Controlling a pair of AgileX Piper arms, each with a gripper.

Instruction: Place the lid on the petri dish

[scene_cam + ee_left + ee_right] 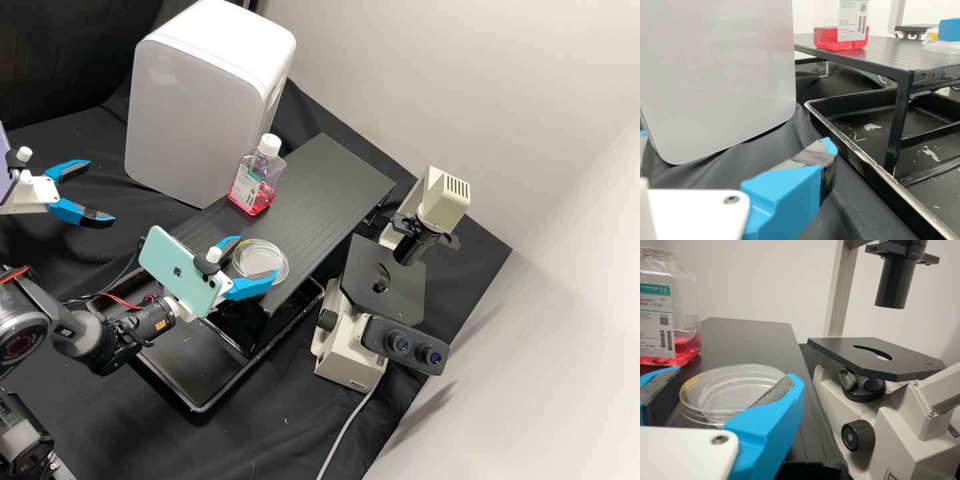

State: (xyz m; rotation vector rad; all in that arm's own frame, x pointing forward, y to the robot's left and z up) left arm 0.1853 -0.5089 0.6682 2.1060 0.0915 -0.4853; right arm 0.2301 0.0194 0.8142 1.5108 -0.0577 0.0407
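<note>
Straddling flat petri dish [265, 255]: right pincer [255, 257], spread.

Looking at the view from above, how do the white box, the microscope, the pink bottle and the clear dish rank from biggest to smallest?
1. white box
2. microscope, nearly as big
3. pink bottle
4. clear dish

The last two are close: the dish looks about as wide as the bottle, but flat.

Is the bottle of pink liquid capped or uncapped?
Capped: the bottle, upright on the black shelf, has a white cap on its neck.
</note>
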